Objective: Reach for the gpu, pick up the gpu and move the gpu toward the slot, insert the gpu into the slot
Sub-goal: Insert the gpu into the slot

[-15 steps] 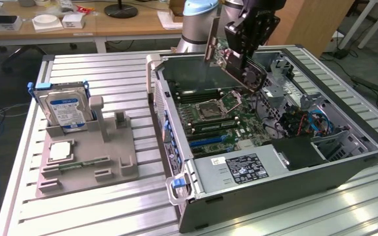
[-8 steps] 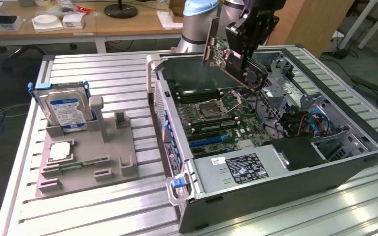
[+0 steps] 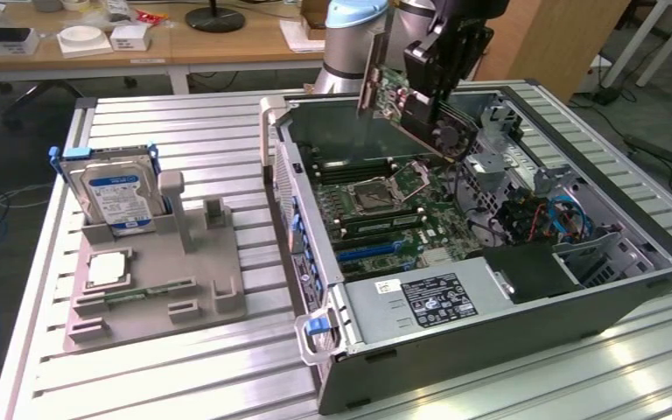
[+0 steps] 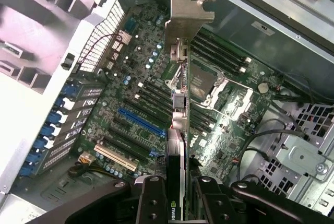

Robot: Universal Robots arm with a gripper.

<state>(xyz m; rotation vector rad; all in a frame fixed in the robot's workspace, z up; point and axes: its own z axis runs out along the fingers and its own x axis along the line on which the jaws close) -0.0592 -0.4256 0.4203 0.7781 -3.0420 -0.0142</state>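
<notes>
Carrying step: the move toward the slot is judged to be in hand; the pick-up is judged done, and the insertion is not yet begun.
Hand: the black two-fingered hand [image 3: 436,66] is closed narrowly on the card, with one finger pressed to each face, as is seen in the wrist view [image 4: 178,187].
Gpu: the thin dark circuit card with a silver metal bracket at one end [image 3: 412,109] is held in the air above the open case, tilted, and is touched by nothing but the hand. In the wrist view it is seen edge-on [image 4: 178,130].
Case: the open grey metal computer case [image 3: 488,324] is laid on its side on the slatted aluminium counter [image 3: 172,131], with the green motherboard [image 3: 388,210] facing up.
Slots: a long blue expansion slot [image 4: 141,122] and black ones beside it are seen below the card, well apart from it; which one is meant cannot be told.
Left aside: the silver hard drive with the blue-white label [image 3: 115,197] is stood in a grey moulded holder [image 3: 161,280] at the exterior view's left, well apart from the hand.
Next move calls for: by judgement, the card must be levelled, its lower edge set parallel above the slot, its bracket matched to the case's rear wall, and a straight descent made.
</notes>
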